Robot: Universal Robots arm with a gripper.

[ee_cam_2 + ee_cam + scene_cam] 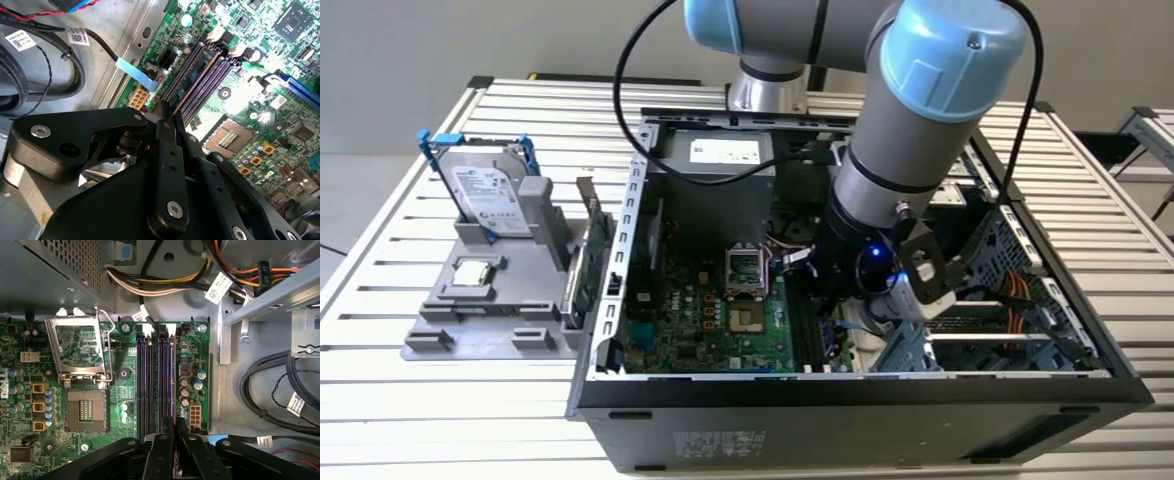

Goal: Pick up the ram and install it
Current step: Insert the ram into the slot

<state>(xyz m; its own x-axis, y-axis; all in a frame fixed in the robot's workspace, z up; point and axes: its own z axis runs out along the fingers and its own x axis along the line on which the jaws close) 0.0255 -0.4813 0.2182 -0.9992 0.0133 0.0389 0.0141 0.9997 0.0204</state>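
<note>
Tool (167, 117) pinched on ram (192, 85), deep inside case (854, 385), over board (195, 347). Ram edge-on along slots (155, 385), near board's cable-side edge. Risk, judged: slight skew or misaligned notch jams stick; hard push then stresses slot.

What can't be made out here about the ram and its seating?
- The ram: edge-on in the second wrist view, so chips and label stay hidden.
- Its held end: covered by the gripper in both wrist views.
- Slot latches: too small to judge.
- Exterior view: the arm blocks the slots.
</note>
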